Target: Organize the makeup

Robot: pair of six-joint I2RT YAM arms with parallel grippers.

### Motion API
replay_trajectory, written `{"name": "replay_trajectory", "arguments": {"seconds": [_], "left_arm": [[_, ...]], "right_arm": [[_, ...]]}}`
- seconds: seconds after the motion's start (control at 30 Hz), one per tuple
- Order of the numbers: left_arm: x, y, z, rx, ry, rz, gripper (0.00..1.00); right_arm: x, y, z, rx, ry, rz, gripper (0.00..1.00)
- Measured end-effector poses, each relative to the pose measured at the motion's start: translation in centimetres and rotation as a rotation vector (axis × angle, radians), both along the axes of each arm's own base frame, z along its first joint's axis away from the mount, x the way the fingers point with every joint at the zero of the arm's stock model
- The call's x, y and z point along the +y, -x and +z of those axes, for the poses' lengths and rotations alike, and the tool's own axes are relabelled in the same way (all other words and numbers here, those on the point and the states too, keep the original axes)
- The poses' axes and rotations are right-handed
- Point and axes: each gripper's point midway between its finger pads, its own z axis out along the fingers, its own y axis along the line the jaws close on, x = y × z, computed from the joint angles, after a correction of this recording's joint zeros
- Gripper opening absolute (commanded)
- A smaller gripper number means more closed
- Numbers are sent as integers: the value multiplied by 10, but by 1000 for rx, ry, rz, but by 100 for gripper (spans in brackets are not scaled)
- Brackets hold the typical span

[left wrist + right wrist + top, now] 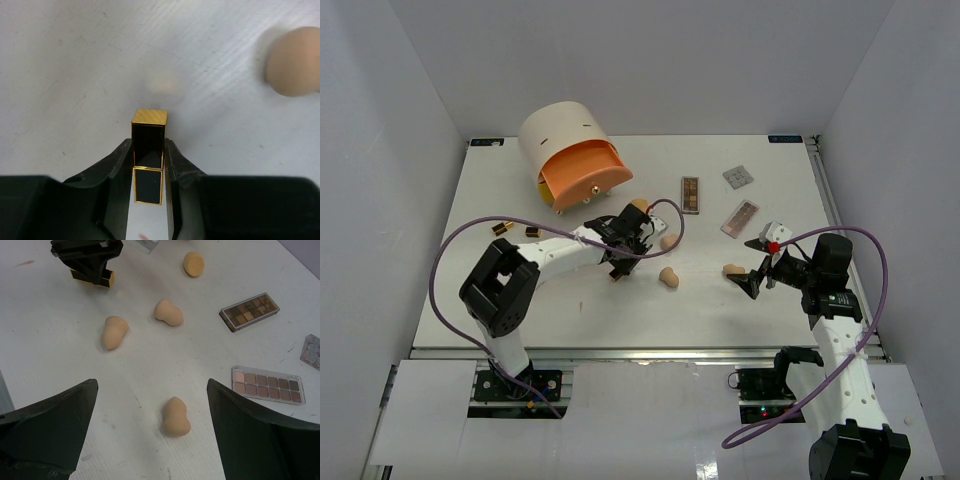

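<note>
While the right hand (152,386) gapes, the left hand (148,149) clamps the compact (149,131)

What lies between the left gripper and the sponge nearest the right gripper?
One other sponge, roughly midway, with bare table either side; the top view shows it. The left gripper grips the compact.

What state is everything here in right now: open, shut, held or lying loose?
Left gripper: shut on the compact.
Compact: clamped between the fingers.
Right gripper: open, empty.
Orange drawer: pulled out.
Brown palette: flat, pans showing.
Pink palette: flat, pans showing.
Near sponge: loose, on its side.
</note>
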Motion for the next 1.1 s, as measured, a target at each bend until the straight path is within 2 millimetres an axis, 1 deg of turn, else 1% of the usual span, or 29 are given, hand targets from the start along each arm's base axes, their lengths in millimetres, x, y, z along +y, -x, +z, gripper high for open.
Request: {"name": "replay_trajectory", "arguments": {"seconds": [0.03, 0.07, 0.13, 0.2, 0.23, 0.3, 0.4, 0.43, 0.47, 0.53, 0.57, 0.67, 0.73, 0.87, 0.97, 1.1], "left_arm": [[-4, 4, 7, 12, 31, -4, 23], [-9, 6, 18, 9, 70, -8, 23], [-19, 10, 44, -3, 149, -19, 22], [-28, 12, 76, -32, 229, -33, 22], [-31, 12, 96, -56, 268, -40, 22], [-37, 9, 147, -138, 352, -52, 22], [-42, -1, 234, -298, 487, -70, 22], [-41, -5, 260, -347, 523, -70, 22], [-38, -10, 281, -389, 550, -65, 22], [-27, -24, 309, -454, 579, -40, 22], [-20, -33, 320, -481, 585, -24, 22], [5, -67, 333, -525, 553, 42, 23], [19, -91, 333, -549, 515, 86, 23], [40, -126, 315, -554, 410, 149, 24], [52, -142, 299, -545, 349, 177, 25], [67, -154, 281, -528, 291, 209, 26]], "right_arm": [[0, 0, 0, 0, 0, 0, 96], [0, 0, 0, 0, 0, 0, 96], [0, 0, 0, 0, 0, 0, 96], [0, 0, 0, 0, 0, 0, 96], [0, 0, 0, 0, 0, 0, 96], [0, 0, 0, -1, 0, 0, 96], [0, 0, 0, -2, 0, 0, 96], [0, 0, 0, -1, 0, 0, 96], [0, 0, 0, -1, 0, 0, 96], [0, 0, 0, -2, 0, 0, 96], [0, 0, 1, -2, 0, 0, 96], [0, 0, 1, -2, -1, 1, 96], [0, 1, 1, -2, -2, 3, 96], [1, 1, 1, -3, -5, 10, 96], [2, 2, 2, -3, -8, 16, 96], [3, 3, 2, -3, -11, 20, 96]]}}
